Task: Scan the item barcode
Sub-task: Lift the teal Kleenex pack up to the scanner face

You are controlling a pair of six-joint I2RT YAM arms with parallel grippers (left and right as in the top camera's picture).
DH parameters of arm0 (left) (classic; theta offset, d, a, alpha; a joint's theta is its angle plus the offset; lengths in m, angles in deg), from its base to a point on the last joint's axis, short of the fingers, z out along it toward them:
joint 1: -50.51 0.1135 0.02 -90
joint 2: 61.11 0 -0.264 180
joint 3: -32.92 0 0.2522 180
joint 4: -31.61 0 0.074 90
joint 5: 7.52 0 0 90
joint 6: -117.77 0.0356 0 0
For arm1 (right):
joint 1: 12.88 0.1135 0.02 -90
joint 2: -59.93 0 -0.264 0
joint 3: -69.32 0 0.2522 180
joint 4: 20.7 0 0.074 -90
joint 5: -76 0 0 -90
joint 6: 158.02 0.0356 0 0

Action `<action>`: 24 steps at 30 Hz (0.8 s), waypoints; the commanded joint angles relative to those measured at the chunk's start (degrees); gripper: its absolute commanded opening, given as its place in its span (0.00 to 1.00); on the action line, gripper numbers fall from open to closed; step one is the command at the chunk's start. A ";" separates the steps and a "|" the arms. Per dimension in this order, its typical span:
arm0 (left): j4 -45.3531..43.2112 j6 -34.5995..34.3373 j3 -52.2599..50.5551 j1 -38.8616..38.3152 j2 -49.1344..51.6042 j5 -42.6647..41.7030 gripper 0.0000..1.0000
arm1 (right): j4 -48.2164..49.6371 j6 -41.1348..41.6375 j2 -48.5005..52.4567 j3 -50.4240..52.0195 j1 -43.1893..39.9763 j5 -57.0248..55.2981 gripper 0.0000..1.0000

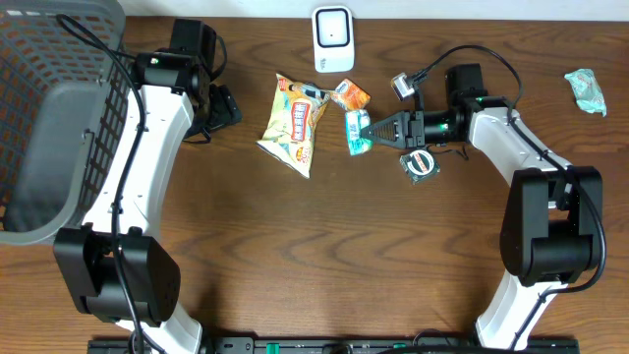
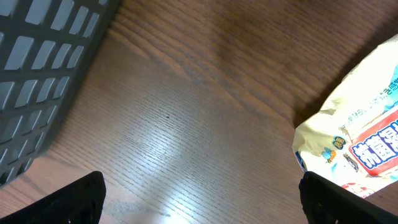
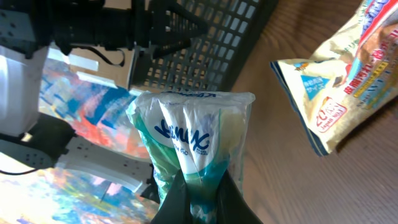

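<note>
Grip is what catches my eye: the right gripper (image 1: 373,130) is clamped hard on one end of a slim green-and-white packet (image 1: 357,133). The packet seems to hang clear of the table (image 1: 324,256), roughly level, just beside the yellow snack bag (image 1: 295,123) and near a small orange sachet (image 1: 350,94). Taking it by the very end makes sense to me. It leaves the printed faces bare, so whichever side bears the barcode can be shown to the white scanner (image 1: 333,39) standing at the far edge. From the right wrist the packet sticks straight out past the dark fingers (image 3: 239,208) with blue lettering towards the camera. I cannot make out a barcode on that face.

The left gripper (image 1: 224,106) is spread wide and holds nothing. It sits high over bare wood between the grey basket (image 1: 49,59) and the snack bag, out of the scanner's line and, I would guess, simply waiting. Its own camera shows the fingertips (image 2: 74,199) far apart with only table between them.

As I read it, the item is picked but not yet presented. The next move calls for carrying it up to the scanner and turning the wrist until the barcode meets the window.
</note>
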 commanded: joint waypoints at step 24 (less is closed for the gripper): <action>0.22 0.98 0.20 0.20 -0.28 0.72 0.98 | -0.07 2.58 -0.79 -0.90 2.75 2.60 0.01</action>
